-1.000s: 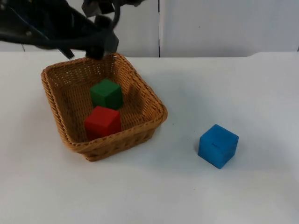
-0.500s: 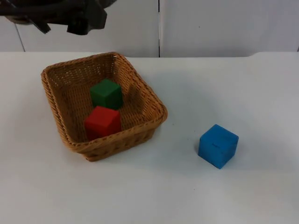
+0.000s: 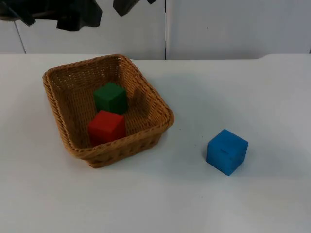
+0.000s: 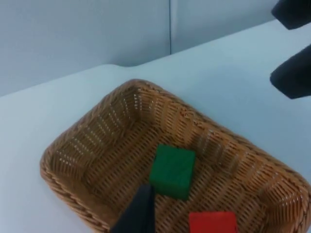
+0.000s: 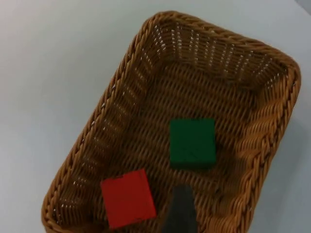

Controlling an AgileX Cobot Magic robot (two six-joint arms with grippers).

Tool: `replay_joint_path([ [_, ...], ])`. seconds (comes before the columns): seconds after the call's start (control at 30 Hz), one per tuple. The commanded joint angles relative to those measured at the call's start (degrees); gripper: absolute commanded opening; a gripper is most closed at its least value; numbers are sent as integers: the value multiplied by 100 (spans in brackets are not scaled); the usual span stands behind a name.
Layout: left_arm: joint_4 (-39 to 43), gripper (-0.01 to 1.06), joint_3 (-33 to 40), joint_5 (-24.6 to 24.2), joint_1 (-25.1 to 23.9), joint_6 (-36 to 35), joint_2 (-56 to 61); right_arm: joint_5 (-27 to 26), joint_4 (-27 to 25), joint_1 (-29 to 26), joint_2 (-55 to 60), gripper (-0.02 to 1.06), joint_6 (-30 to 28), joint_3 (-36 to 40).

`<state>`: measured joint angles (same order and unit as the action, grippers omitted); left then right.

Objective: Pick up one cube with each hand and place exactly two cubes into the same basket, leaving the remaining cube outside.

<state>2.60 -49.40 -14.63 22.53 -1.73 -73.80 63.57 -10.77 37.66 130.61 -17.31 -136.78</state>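
Both arms had lifted away; the left gripper (image 3: pixel 73 17) and right gripper (image 3: pixel 127 5) hung above the woven wicker basket (image 3: pixel 146 90), the left open, the right partly open. Inside it lay the green cube (image 3: pixel 111 97) and red cube (image 3: pixel 106 127); the smooth blue cube (image 3: pixel 227 151) sat well apart on the white table (image 3: pixel 243 97).
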Motion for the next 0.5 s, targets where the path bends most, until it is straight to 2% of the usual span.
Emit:
replay_joint_path([
  [0.0,-57,95,-23,-84,0,-20,156,97,11,28,-174,64,75,-34],
  [0.27,-66,95,-23,-569,0,-20,480,405,-26,28,-352,64,150,-34],
  [0.47,-167,95,-23,-1083,0,-20,795,555,-246,28,-359,64,227,-34],
])
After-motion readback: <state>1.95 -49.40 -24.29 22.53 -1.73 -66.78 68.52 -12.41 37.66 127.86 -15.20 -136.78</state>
